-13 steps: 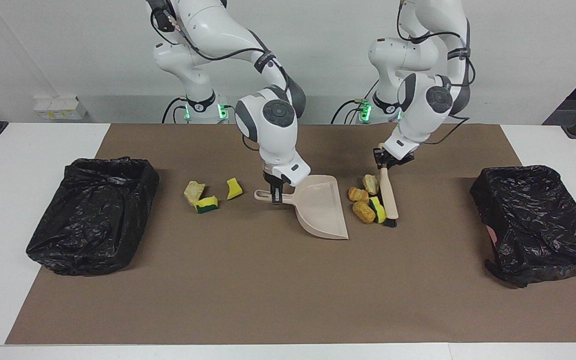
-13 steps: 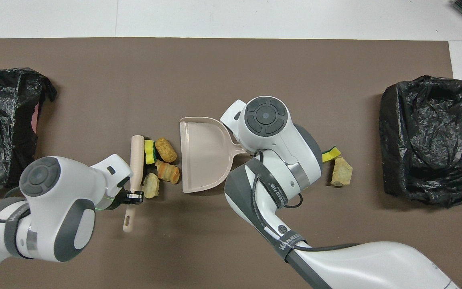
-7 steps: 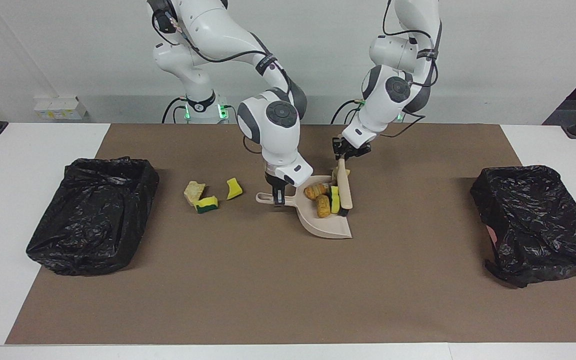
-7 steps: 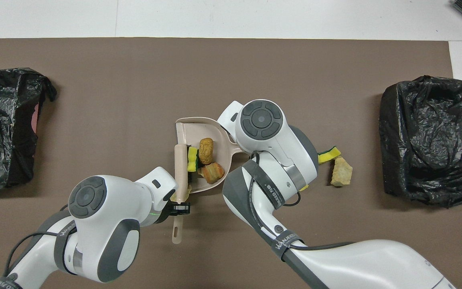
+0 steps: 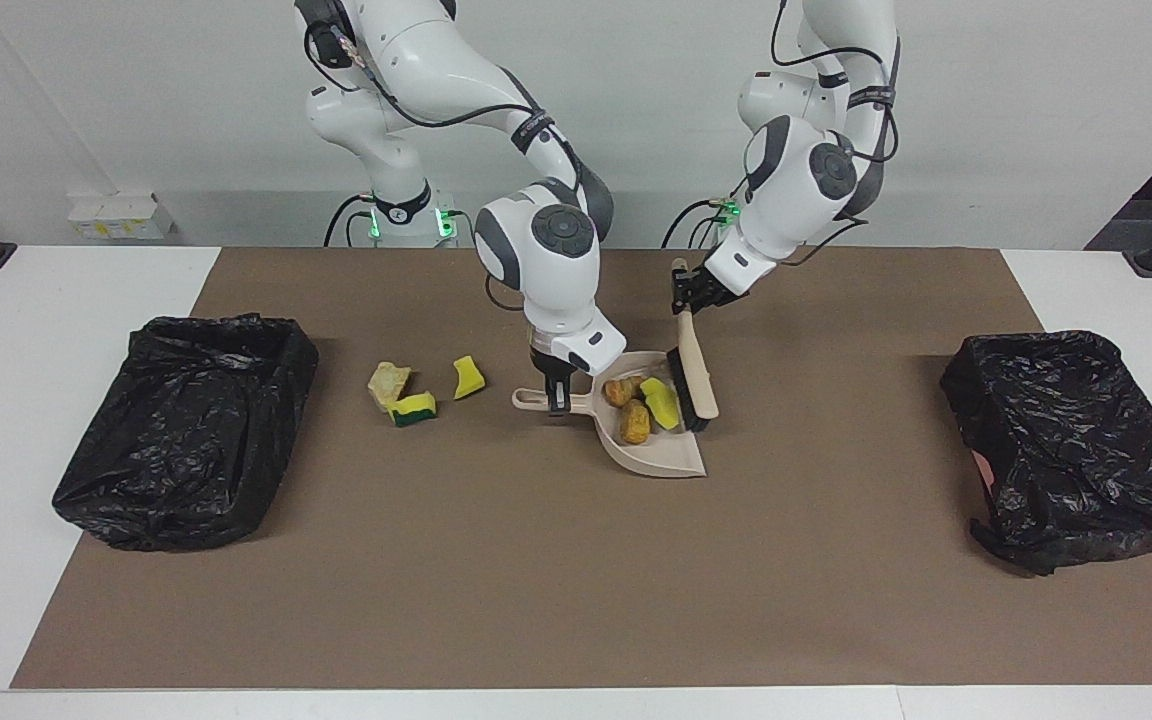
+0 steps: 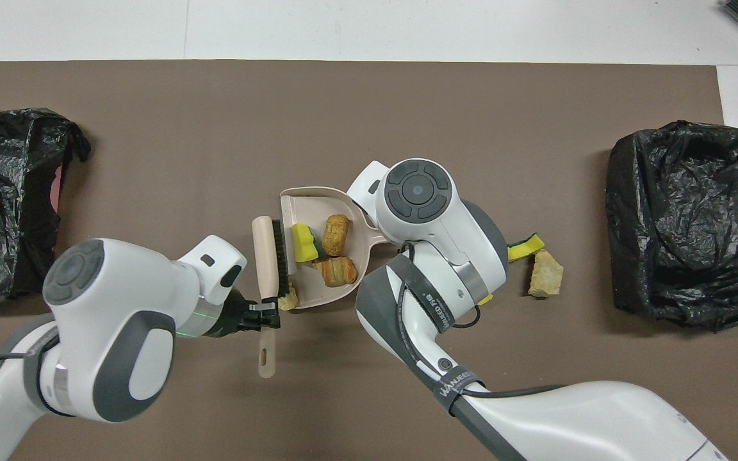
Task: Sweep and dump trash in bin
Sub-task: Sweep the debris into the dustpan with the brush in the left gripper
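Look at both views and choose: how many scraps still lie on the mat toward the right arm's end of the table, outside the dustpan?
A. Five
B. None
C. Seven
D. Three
D: beside the dustpan lie a tan chunk and two sponge pieces.

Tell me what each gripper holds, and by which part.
Left gripper holds the brush by its handle; right gripper holds the dustpan by its handle.

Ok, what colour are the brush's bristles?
Black, under a beige handle; the brush shows them best in the overhead view, along the dustpan mouth.
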You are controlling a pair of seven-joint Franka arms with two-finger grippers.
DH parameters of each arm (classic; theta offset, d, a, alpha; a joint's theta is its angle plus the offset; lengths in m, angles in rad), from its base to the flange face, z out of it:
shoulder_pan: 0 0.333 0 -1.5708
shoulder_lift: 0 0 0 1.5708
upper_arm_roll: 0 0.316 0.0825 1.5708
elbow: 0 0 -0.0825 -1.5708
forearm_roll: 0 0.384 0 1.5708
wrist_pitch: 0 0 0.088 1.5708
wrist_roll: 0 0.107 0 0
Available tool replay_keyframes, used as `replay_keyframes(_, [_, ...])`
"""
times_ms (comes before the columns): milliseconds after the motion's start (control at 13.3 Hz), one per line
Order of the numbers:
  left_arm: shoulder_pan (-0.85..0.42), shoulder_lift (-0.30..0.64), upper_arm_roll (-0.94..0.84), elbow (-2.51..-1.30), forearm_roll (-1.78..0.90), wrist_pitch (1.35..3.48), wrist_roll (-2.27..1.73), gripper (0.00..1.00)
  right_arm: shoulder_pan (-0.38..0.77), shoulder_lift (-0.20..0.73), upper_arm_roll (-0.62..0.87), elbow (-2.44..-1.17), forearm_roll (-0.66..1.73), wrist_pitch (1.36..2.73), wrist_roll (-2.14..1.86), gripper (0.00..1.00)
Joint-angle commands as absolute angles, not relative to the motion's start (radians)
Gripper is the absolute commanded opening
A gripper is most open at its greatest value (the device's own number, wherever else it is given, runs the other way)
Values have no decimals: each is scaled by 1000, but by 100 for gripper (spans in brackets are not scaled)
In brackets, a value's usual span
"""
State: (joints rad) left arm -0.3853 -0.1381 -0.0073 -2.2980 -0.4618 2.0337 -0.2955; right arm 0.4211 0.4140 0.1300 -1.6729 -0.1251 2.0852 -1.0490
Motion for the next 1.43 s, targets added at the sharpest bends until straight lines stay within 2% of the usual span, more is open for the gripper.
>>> replay_keyframes(0, [-316,-173,-12,-2292,-393,1906,-401,0,419,425,135,-1666,-133,2108,-1055,0])
replay_keyframes(151, [-317,-219,-17,-2340,-332,1890,-471,0,422,426,135,-1670,-135,2112,-1054,0])
replay_keyframes(226, [-328,-265,-23,-2411,-331,1911,-475,0,420,426,137,-1674,-135,2114,-1054,0])
replay_keyframes(301, [-375,-278,-29,-2449,-331,1922,-482,0,422,426,135,-1675,-137,2114,-1054,0])
replay_keyframes(602, [-563,-258,-32,-2519,-333,2089,-571,0,422,425,135,-1677,-137,2114,-1054,0])
replay_keyframes(979, [-606,-192,-34,-2467,-366,2266,-450,0,422,425,135,-1677,-137,2112,-1052,0])
replay_keyframes(1355, [-569,-181,-25,-2422,-353,2123,-459,0,399,428,137,-1674,-117,2112,-1066,0])
